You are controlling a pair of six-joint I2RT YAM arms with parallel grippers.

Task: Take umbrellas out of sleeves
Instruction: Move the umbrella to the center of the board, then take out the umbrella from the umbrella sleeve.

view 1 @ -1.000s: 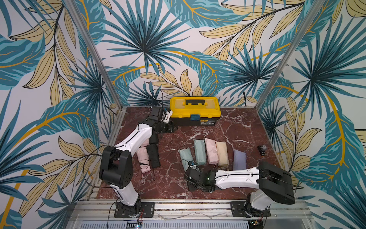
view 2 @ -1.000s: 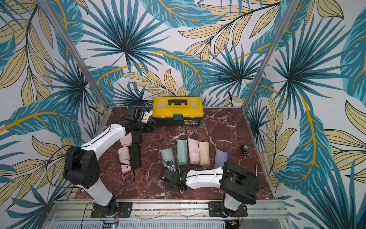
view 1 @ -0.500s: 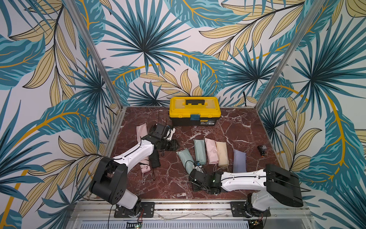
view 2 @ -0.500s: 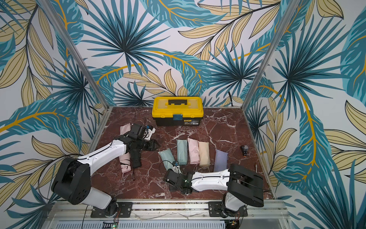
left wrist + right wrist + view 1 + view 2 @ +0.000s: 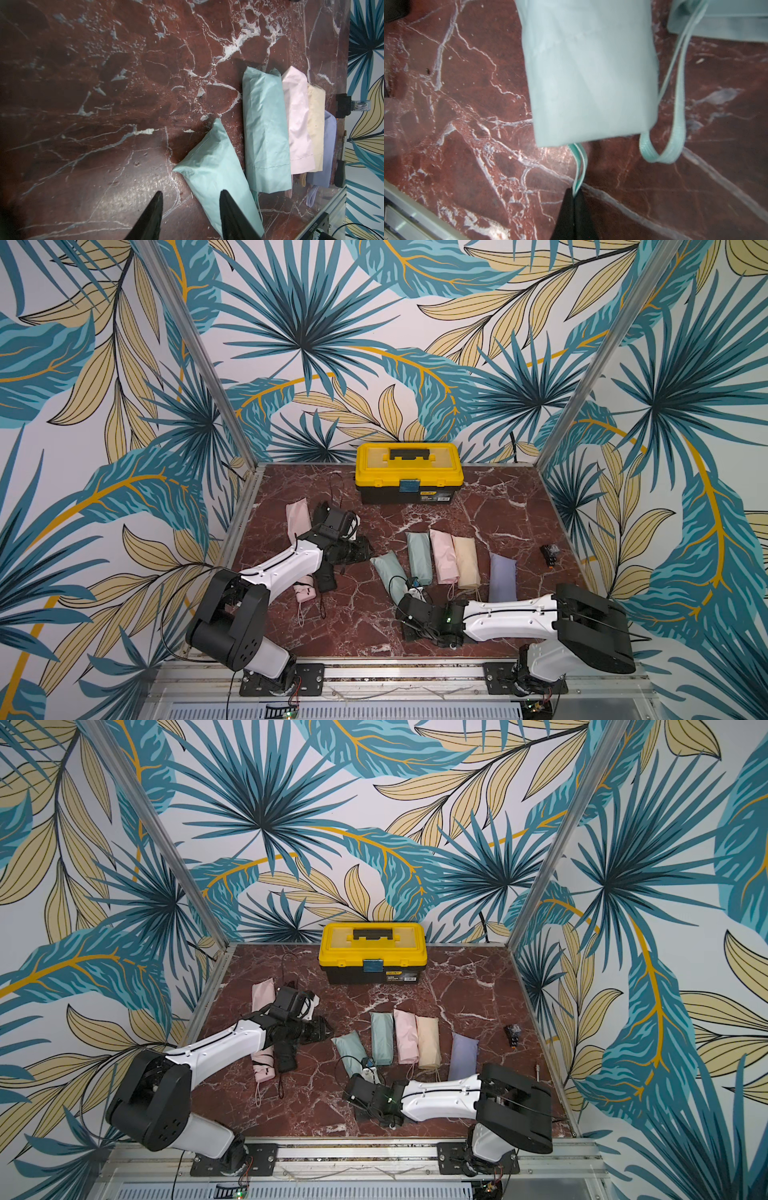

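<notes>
— Where's the right gripper [image 5: 575,190]?
— Six o'clock on the table [image 5: 498,506], nearest us, pinched tight on the wrist loop [image 5: 580,164] that hangs from the tilted mint sleeve [image 5: 388,572].
— And the left gripper [image 5: 191,192]?
— Nine o'clock, fingers apart, holding nothing, just beside that sleeve's far end.
— Further back?
— Four filled sleeves [image 5: 444,556] toward three o'clock, a flat pink sleeve [image 5: 298,518] at ten, and the yellow toolbox [image 5: 409,472] at twelve.

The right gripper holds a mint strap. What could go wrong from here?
1. The right gripper pinches only the thin mint wrist strap; it could slip out.
2. The left gripper is open, not gripping the slanted mint fabric sleeve, so the sleeve may just slide along.
3. The neighbouring mint loop lies close and might snag.
</notes>
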